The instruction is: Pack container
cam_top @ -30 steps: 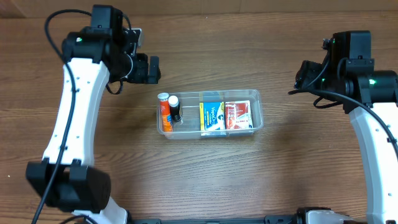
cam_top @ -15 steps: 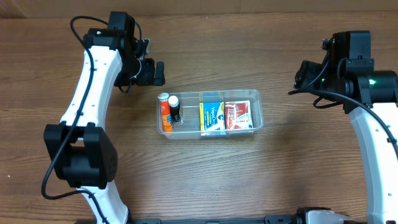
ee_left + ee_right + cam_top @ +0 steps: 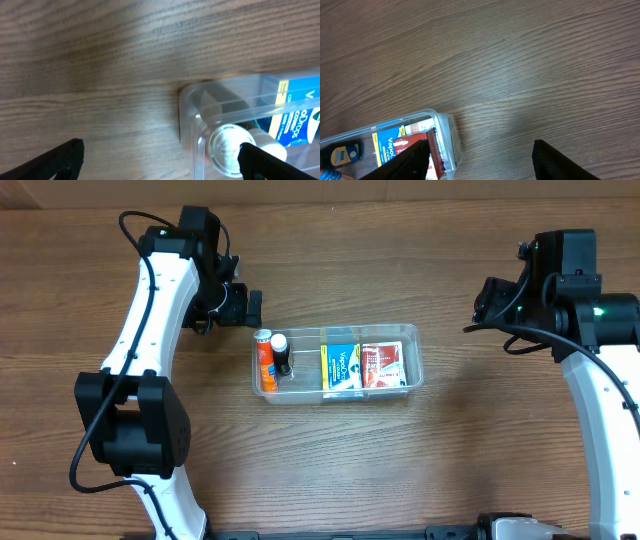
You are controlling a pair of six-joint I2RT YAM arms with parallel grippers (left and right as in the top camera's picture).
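Note:
The clear plastic container (image 3: 416,340) sits mid-table. It holds an orange bottle with a white cap (image 3: 264,362), a small dark bottle with a white cap (image 3: 281,352), a blue box (image 3: 341,366) and a red box (image 3: 382,366). My left gripper (image 3: 255,307) is open and empty, just up-left of the container's left end; its wrist view shows the container corner (image 3: 187,117) and a white cap (image 3: 231,145) between the fingers (image 3: 160,162). My right gripper (image 3: 487,300) is open and empty, right of the container; its wrist view shows the container's corner (image 3: 447,135) and the red box (image 3: 436,160).
Bare wooden tabletop (image 3: 330,460) surrounds the container on all sides. The left arm's white links (image 3: 140,340) run down the left side, the right arm's (image 3: 600,400) down the right side.
The left arm swung in toward the container over the last second; its gripper now sits slightly lower and closer to the container's left end. The right arm has not moved.

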